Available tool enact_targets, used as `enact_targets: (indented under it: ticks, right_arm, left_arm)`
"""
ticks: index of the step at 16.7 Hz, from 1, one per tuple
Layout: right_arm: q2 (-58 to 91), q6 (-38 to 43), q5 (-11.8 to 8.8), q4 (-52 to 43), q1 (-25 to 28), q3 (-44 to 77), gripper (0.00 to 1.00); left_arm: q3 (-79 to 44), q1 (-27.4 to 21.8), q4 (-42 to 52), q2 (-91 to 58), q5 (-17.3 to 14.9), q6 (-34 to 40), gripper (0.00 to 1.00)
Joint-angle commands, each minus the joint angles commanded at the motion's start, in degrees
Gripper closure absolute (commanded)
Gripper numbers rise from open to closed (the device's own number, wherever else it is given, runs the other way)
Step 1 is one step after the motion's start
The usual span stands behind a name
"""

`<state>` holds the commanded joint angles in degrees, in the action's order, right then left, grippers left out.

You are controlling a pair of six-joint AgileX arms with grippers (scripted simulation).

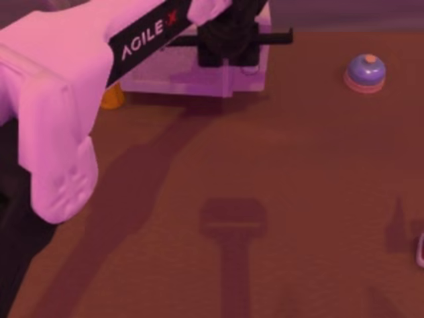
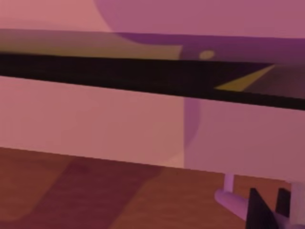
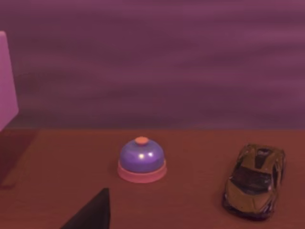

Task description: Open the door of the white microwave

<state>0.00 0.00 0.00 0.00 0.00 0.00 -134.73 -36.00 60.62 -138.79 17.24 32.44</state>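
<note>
Microwave [image 1: 199, 76] sits at the bench's [image 1: 285, 172] far edge, left of centre, a pale boxy body mostly covered in the top view by the left arm [image 1: 59, 99] reaching over it. A dark slot runs across its face in the left wrist view, and a pale bar handle [image 2: 231, 200] on a short post shows low on the front. Whether the door is ajar I cannot tell. The left gripper [image 1: 228, 36] is over the microwave's front; its finger spacing cannot be told. A bell [image 1: 364, 73] stands near the far right corner, well apart from the microwave, with a toy car [image 3: 255, 181] beside it in the right wrist view. An orange object [image 1: 112, 98] peeks out under the arm. The bench's middle and near side lie bare. The right gripper [image 1: 420, 250] is parked at the near right edge, cut off.
</note>
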Motion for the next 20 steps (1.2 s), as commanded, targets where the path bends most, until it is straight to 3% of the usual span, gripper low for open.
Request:
enact_targets:
  ticks: [15,20]
  right_arm:
    - [0.0,0.0,0.0,0.0,0.0,0.0,0.00]
    - [0.0,0.0,0.0,0.0,0.0,0.0,0.00]
  left_arm:
    - [0.3,-0.5,-0.2,-0.1,-0.3,0.1,1.00]
    - [8.1,0.1,-4.3,4.5,-1.4,-3.1,1.00]
